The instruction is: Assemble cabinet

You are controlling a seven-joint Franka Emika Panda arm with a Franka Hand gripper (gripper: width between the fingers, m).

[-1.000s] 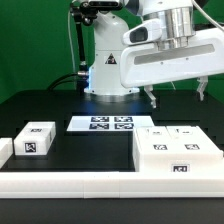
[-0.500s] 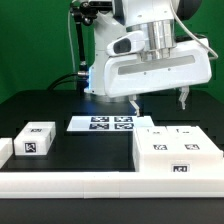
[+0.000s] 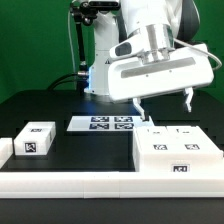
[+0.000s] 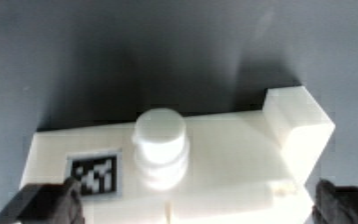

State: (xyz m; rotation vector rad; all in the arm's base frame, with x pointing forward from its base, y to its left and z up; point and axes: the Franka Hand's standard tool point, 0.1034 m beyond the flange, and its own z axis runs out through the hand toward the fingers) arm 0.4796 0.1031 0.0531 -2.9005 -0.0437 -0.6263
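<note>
The cabinet body point(image 3: 178, 155), a big white box with tags on its front, lies on the black table at the exterior view's right. My gripper point(image 3: 163, 106) hangs open just above its far edge, tilted a little, with one fingertip point(image 3: 139, 110) lower than the other. In the wrist view the cabinet body point(image 4: 211, 150) shows a round white peg point(image 4: 160, 135) and a tag point(image 4: 96, 172). There my gripper point(image 4: 194, 206) has its dark fingers point(image 4: 44, 204) spread to either side of the white part and holds nothing. A small white drawer block point(image 3: 35, 138) with a tag sits at the exterior view's left.
The marker board point(image 3: 103, 123) lies flat in the middle, in front of the robot base point(image 3: 105, 70). A long low white rail point(image 3: 70, 184) runs along the front edge. Another white piece point(image 3: 4, 150) peeks in at the exterior view's far left.
The gripper has swung toward the exterior view's left and dropped lower, ending over the cabinet body's far edge. Its jaws stayed open. Nothing on the table moved.
</note>
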